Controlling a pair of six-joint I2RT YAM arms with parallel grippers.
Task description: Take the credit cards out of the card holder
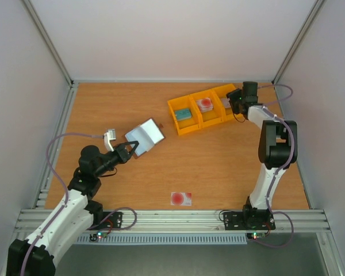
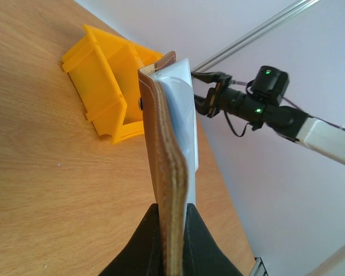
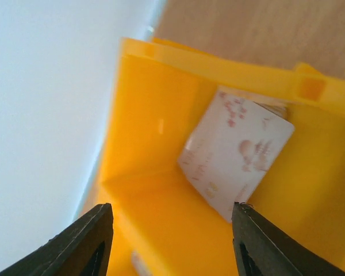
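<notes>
- The card holder (image 1: 145, 137) lies left of centre in the top view. It is spread open with its grey-blue lining facing up, and its long axis runs from lower left to upper right.
- The left gripper (image 1: 131, 148) has its jaws clenched on the holder's lower-left edge. In the left wrist view the card holder (image 2: 167, 167) shows edge-on, a brown leather rim rising from the left gripper (image 2: 172, 230).
- The yellow bin (image 1: 187, 127) sits at upper right on the worktop (image 1: 230, 167) and has three compartments:
  - left, a teal flat piece (image 1: 184, 114);
  - middle, a red-spotted card (image 1: 204, 104);
  - right, a pale card (image 3: 238, 158) leaning against the wall.
- The right gripper (image 1: 236, 100) hangs over the right compartment, jaws released and holding nothing.
- Another credit card (image 1: 181, 198), pale with a red spot, lies flat at lower centre.
- Whether any card sits inside the holder cannot be made out.
</notes>
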